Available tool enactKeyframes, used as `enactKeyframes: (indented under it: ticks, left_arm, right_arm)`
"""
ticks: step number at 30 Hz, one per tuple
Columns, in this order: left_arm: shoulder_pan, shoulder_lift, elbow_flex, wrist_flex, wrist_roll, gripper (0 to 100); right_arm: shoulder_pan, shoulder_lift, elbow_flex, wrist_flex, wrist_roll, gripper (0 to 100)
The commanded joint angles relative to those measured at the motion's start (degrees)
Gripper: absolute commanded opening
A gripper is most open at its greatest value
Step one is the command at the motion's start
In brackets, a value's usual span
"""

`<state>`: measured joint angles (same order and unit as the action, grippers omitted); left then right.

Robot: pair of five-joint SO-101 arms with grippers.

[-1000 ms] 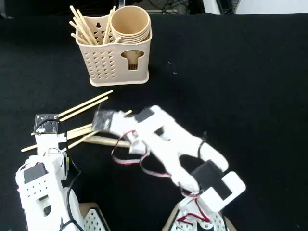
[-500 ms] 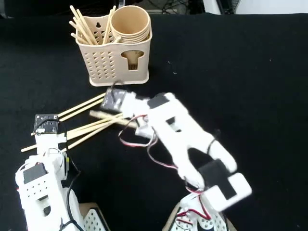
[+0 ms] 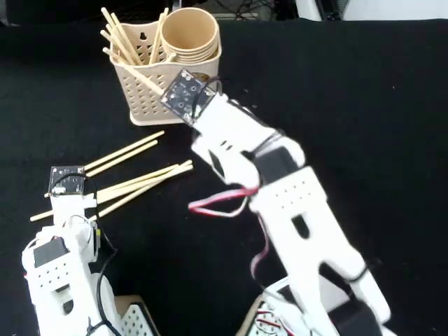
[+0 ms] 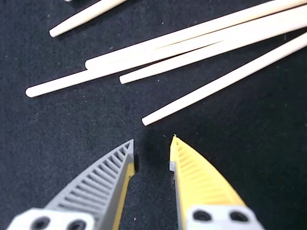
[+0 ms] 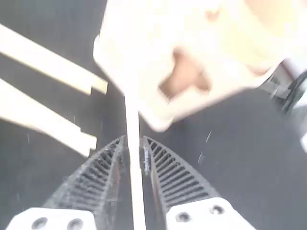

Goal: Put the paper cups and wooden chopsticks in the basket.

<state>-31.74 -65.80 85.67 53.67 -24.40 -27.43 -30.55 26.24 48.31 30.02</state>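
A beige perforated basket [image 3: 166, 89] stands at the table's far left. A stack of paper cups [image 3: 190, 33] sits in its right compartment, and several wooden chopsticks [image 3: 124, 42] stand in its left one. My right gripper [image 5: 134, 142] is shut on one chopstick [image 3: 136, 73], held slantwise against the basket's front wall [image 5: 192, 67]. Several loose chopsticks [image 3: 140, 182] lie on the black cloth in front of the basket. My left gripper [image 4: 152, 143] hovers open just short of the loose chopsticks' ends [image 4: 192, 100], with nothing between its fingers.
The left arm's white body [image 3: 59, 266] stands at the near left. The right arm [image 3: 294, 203] stretches diagonally across the middle of the table. The black cloth [image 3: 350, 105] to the right of the basket is bare.
The right arm lifted one chopstick off the loose pile and swung it away from the table's front up to the basket. The left arm kept still.
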Motion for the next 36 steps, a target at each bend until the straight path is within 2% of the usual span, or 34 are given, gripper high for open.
enactKeyframes:
  ticks: [1, 6, 11, 17, 21, 27, 32, 36]
  left_arm:
    - [-0.22, -0.79, -0.13, -0.97, -0.62, 13]
    - [-0.22, -0.79, -0.13, -0.97, -0.62, 13]
    - [-0.31, -0.79, -0.13, -0.97, -0.62, 13]
    - [-0.31, -0.79, -0.13, -0.97, -0.62, 13]
    - [-0.31, -0.79, -0.13, -0.97, -0.62, 13]
    - [-0.31, -0.79, -0.13, -0.97, -0.62, 13]
    - [-0.31, -0.79, -0.13, -0.97, -0.62, 13]
    - [-0.31, -0.79, -0.13, -0.97, -0.62, 13]
  right_arm:
    - [-3.43, -4.97, -4.62, -8.70, -5.19, 1.2]
    - [-7.38, -0.40, -5.23, -29.98, -7.47, 1.2]
    - [-8.00, 7.78, -5.58, -53.01, -7.74, 1.2]
    - [-7.91, 19.03, -6.81, -69.19, -8.00, 1.2]
    - [-8.00, 27.74, -11.38, -73.85, -8.00, 1.2]
    - [-8.00, 39.34, -21.67, -74.20, -8.09, 1.2]
    - [-7.82, 44.44, -22.37, -74.20, -12.92, 1.2]
    - [-6.77, 46.55, -22.29, -74.20, -13.45, 1.2]
